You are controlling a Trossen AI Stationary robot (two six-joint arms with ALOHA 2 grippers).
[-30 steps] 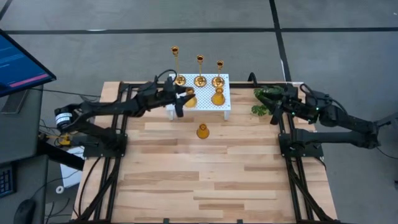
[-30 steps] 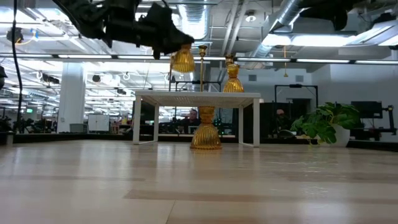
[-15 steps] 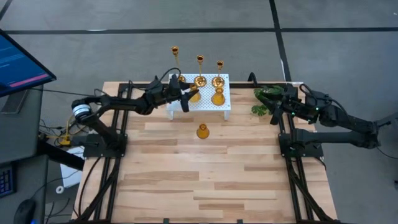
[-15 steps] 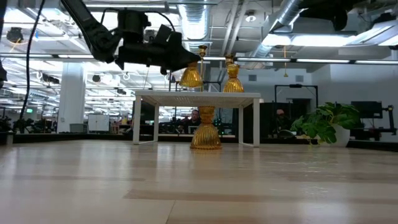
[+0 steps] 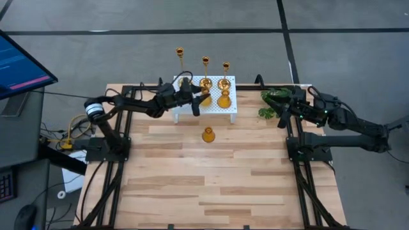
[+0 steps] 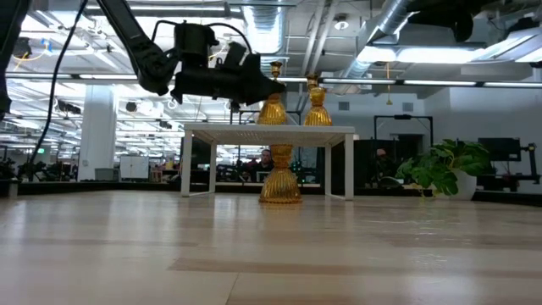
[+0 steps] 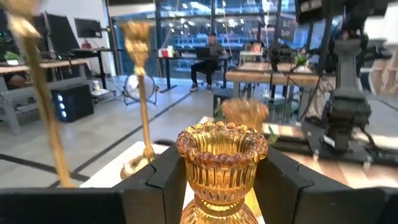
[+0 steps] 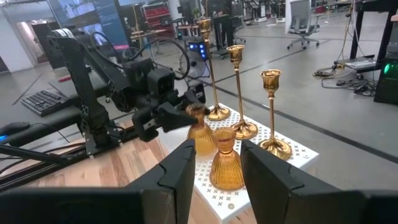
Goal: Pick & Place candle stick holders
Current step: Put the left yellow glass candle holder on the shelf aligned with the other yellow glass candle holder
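A white perforated stand [image 5: 216, 110] sits at the table's far middle. Three brass candlesticks [image 5: 205, 71] stand by their round bases along its far edge. One amber bulb holder [image 5: 224, 99] stands on it, and another [image 5: 208, 135] stands on the wooden table in front. My left gripper [image 5: 198, 101] is shut on a third amber holder [image 6: 272, 111] over the stand's middle. My right gripper [image 5: 281, 116] is open and empty at the table's right edge, next to the plant. My left gripper pinches the amber holder between its two fingers [image 7: 163, 182], on the sides of its upper cup [image 7: 221, 163] below the beaded rim. The fingers come about level from the table's left. The holder is upright; its base is at the stand's top [image 6: 268, 129]; I cannot tell whether it touches.
A green leafy plant [image 5: 271, 101] in a white pot stands at the far right of the table, next to my right gripper. A monitor [image 5: 19, 64] stands off the table's left. The near half of the wooden table [image 5: 211, 185] holds no objects.
My left gripper has carried the amber holder toward the table's right and down, from above the stand's left end to low over the stand's top. The holder has stayed upright in the fingers.
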